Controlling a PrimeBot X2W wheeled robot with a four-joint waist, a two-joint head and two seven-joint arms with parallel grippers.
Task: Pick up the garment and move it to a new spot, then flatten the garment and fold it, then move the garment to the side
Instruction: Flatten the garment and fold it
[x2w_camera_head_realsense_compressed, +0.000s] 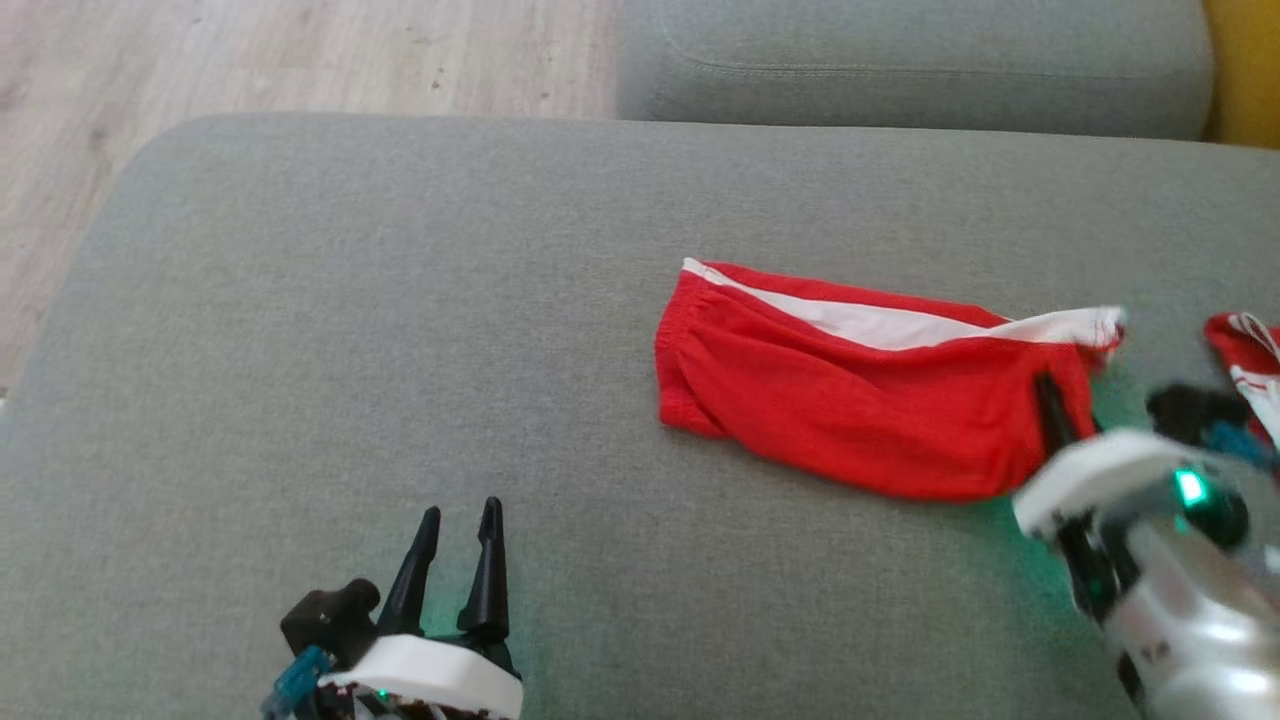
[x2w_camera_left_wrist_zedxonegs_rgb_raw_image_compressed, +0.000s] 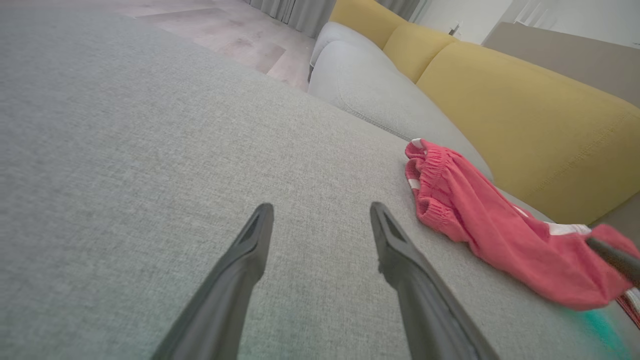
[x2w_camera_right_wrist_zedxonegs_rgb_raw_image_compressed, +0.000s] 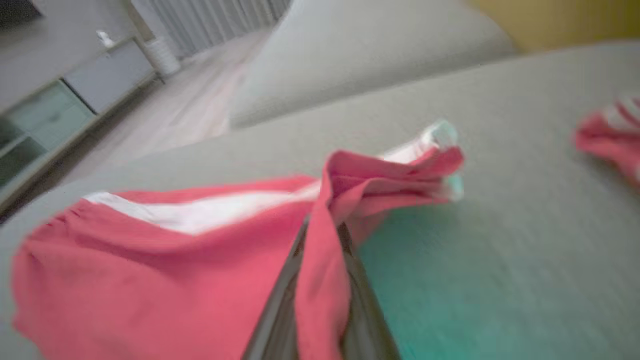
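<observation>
Head view is showing me the garment (x2w_camera_head_realsense_compressed: 860, 400), red shorts with a white stripe, lying stretched out on a wide grey cushion (x2w_camera_head_realsense_compressed: 400, 300). The right gripper (x2w_camera_head_realsense_compressed: 1055, 405) is sitting at the garment's right end, one dark finger lying against the red cloth. The left gripper (x2w_camera_head_realsense_compressed: 462, 545) is resting well apart from the garment, off its lower left, with its fingers parted and nothing between them. A second red-and-white piece of cloth (x2w_camera_head_realsense_compressed: 1245, 355) is lying just past the garment's right end. Pale wooden floor (x2w_camera_head_realsense_compressed: 250, 60) is showing beyond the cushion, far off the garment's left end.

Left wrist view is looking along the left gripper (x2w_camera_left_wrist_zedxonegs_rgb_raw_image_compressed: 322, 215), whose two fingers are standing spread over bare cushion. The garment (x2w_camera_left_wrist_zedxonegs_rgb_raw_image_compressed: 480, 220) is lying to their right, in front of a yellow backrest (x2w_camera_left_wrist_zedxonegs_rgb_raw_image_compressed: 525, 115).

Right wrist view is coming through blurred, yet I am seeing the right gripper (x2w_camera_right_wrist_zedxonegs_rgb_raw_image_compressed: 325, 227) pinched shut on a fold of the garment (x2w_camera_right_wrist_zedxonegs_rgb_raw_image_compressed: 150, 260). The red cloth is bunching up between the fingers while the rest is lying across the cushion.
</observation>
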